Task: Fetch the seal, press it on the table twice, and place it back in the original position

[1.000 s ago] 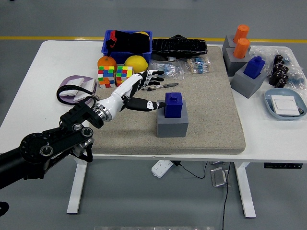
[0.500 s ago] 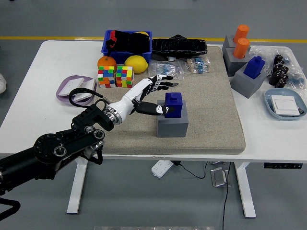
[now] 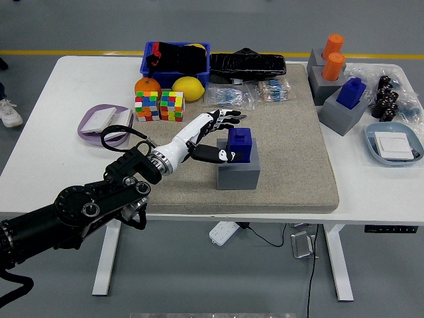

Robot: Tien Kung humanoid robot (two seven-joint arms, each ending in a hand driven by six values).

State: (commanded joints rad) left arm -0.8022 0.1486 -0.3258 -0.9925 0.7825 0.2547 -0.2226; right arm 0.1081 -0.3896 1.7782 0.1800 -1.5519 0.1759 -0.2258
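A blue seal (image 3: 241,144) with a small knob on top stands upright on a grey block (image 3: 238,173) in the middle of the beige mat (image 3: 278,152). My left hand (image 3: 222,134) reaches in from the lower left and sits right at the seal's left side. Its fingers are spread, the thumb low against the seal's front-left face and the other fingers behind its upper left corner. The hand has not closed round the seal. My right arm is out of view.
Behind the hand lie two colour cubes (image 3: 159,106), an orange (image 3: 146,86), a lemon (image 3: 188,87), a blue bin (image 3: 175,56) and plastic bags (image 3: 232,98). At right stand grey blocks with orange seals (image 3: 333,56) and another blue seal (image 3: 351,93), plus a blue tray (image 3: 395,144). A purple dish (image 3: 105,122) sits left.
My left arm has moved down and to the right. The open hand went from a short gap left of the seal to touching its left side.
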